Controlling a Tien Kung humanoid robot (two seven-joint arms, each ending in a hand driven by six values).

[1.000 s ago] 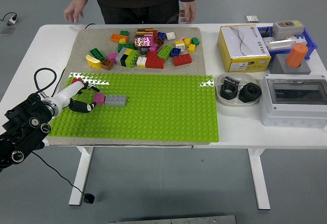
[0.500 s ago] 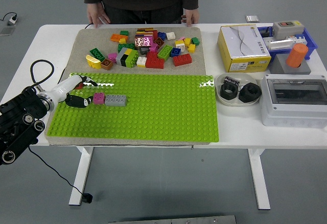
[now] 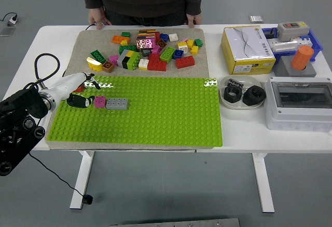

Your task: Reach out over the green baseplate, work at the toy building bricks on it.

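The green baseplate [image 3: 155, 113] is a flat rectangle of evenly studded plastic, glossy where light strikes its far corners, and it lies on a dull beige mat [image 3: 85, 43] on the white table [image 3: 46, 45]. Near its left end sit a grey brick [image 3: 117, 103], long and studded, and a small pink brick [image 3: 100, 101] touching it on the left. Beyond the plate's far edge, a loose pile of mixed bricks [image 3: 148, 51] rests on the mat.

The left hand [image 3: 78, 93] has white smooth shells with black tips and reaches in over the plate's left edge; its fingers are spread and loosely curled, gripping nothing, with the dark fingertips just beside the pink brick — contact cannot be confirmed. A small red piece [image 3: 79, 88] shows under the hand, largely hidden. The black arm is cut off at the frame's left edge; the right arm is out of view.

A person stands at the far side, both hands resting on the table edge, the body cut off at the top.

Compared with half a second ago, the hand sits slightly higher and the forearm has swung outward; both bricks are unmoved.
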